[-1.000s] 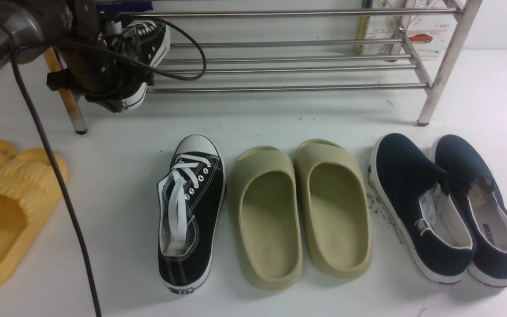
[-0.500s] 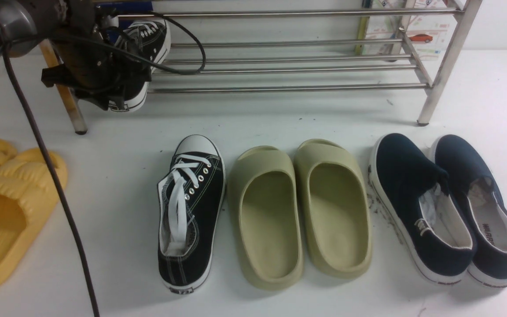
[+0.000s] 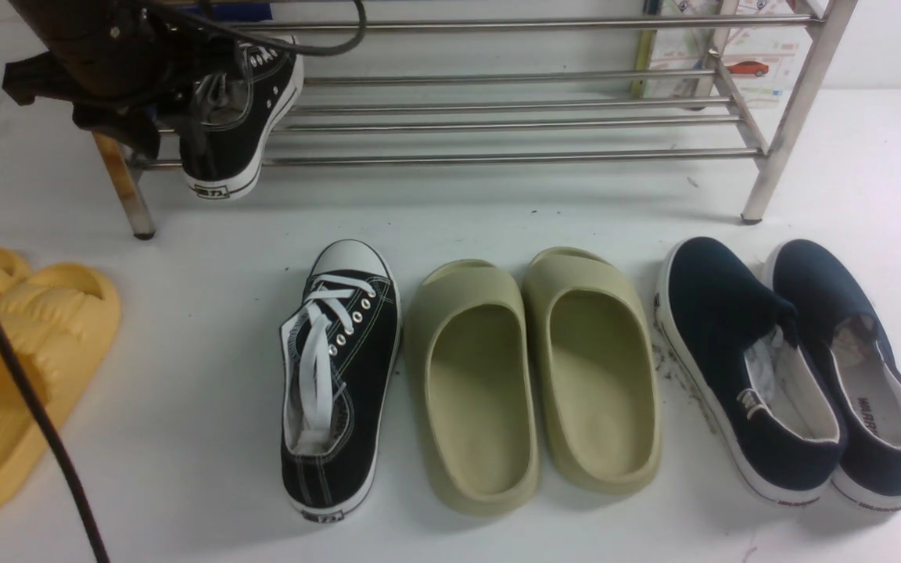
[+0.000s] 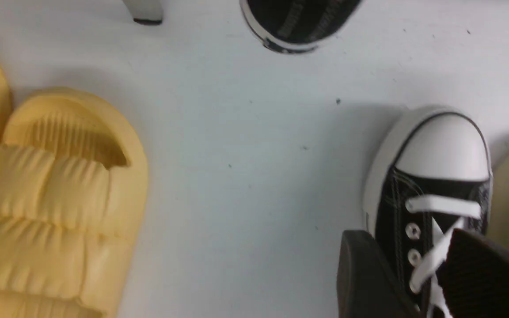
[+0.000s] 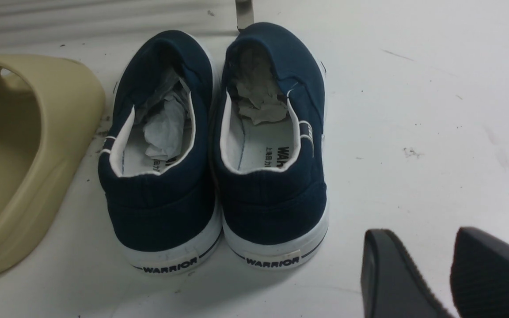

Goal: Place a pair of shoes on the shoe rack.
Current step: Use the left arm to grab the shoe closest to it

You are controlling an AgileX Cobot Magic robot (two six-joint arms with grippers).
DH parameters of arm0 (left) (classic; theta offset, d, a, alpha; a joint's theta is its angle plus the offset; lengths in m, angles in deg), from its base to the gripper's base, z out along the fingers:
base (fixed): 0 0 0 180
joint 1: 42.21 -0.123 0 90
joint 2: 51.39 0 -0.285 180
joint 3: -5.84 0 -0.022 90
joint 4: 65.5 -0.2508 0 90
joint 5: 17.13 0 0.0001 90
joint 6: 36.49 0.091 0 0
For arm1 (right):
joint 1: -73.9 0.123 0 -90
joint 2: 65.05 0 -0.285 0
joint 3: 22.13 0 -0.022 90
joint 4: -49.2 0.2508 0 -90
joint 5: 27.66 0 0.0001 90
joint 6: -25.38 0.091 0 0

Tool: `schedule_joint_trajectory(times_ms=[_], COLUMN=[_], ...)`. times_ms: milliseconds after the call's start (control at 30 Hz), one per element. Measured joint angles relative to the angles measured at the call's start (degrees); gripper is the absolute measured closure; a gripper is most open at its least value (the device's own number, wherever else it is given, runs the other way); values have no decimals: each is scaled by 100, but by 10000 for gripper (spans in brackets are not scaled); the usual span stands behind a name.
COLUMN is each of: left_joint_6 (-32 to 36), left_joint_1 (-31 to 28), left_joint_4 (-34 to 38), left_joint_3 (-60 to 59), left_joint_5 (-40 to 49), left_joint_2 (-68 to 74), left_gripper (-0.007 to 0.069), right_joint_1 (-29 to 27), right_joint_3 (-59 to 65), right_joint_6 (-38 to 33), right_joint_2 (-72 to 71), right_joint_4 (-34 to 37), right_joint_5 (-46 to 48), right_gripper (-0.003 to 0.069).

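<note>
One black canvas sneaker (image 3: 235,117) lies on the shoe rack (image 3: 497,157) at its left end, toe to the back, its white heel hanging over the front bar. The same heel (image 4: 292,26) shows in the left wrist view. The other sneaker (image 3: 341,375) stands on the floor in front of the rack, toe towards it. My left arm (image 3: 98,47) hovers above and left of the racked sneaker. The left gripper (image 4: 407,240) is open and holds nothing; the floor sneaker (image 4: 435,176) lies far below it. My right gripper (image 5: 422,247) is open over bare floor.
Olive-green slides (image 3: 536,375) sit right of the floor sneaker, with navy slip-ons (image 3: 795,367) beyond them. Yellow slides (image 3: 12,367) lie at the far left, crossed by a black cable (image 3: 28,407). The rack's rust-stained leg (image 3: 126,188) stands near my left arm.
The left gripper opened, and the sneaker still rests on the rack. The left arm has risen and drawn back to the left.
</note>
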Motion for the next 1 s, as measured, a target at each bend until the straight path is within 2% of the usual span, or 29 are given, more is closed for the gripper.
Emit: schedule_joint_trajectory(times_ms=[167,333,467,533,700,733,900,1000], left_joint_6=[-204,-401,-460,-508,-861,-1145,-1796,-1892], left_joint_1=[578,845,1007,1291,1852,1965,1983,1983], left_joint_4=[7,138,260,263,-48,-281,-879,-917], left_joint_3=[-1366,-2689,-3469,-3949,-4227,-4227,-4227,-4227], left_joint_5=[0,-243,-454,-679,-1150,-1362,-1635,-1668], left_joint_2=[-949,-1653,-1849,-1841,-1691,-1573,-1276,-1100], left_gripper=[400,401,400,400,400,400,400,395], right_joint_1=[0,0,0,0,0,0,0,0], right_joint_3=[0,0,0,0,0,0,0,0], right_joint_6=[0,0,0,0,0,0,0,0], right_joint_2=[0,0,0,0,0,0,0,0], right_joint_4=[0,0,0,0,0,0,0,0], right_joint_5=[0,0,0,0,0,0,0,0], right_gripper=[413,413,413,413,413,413,413,413])
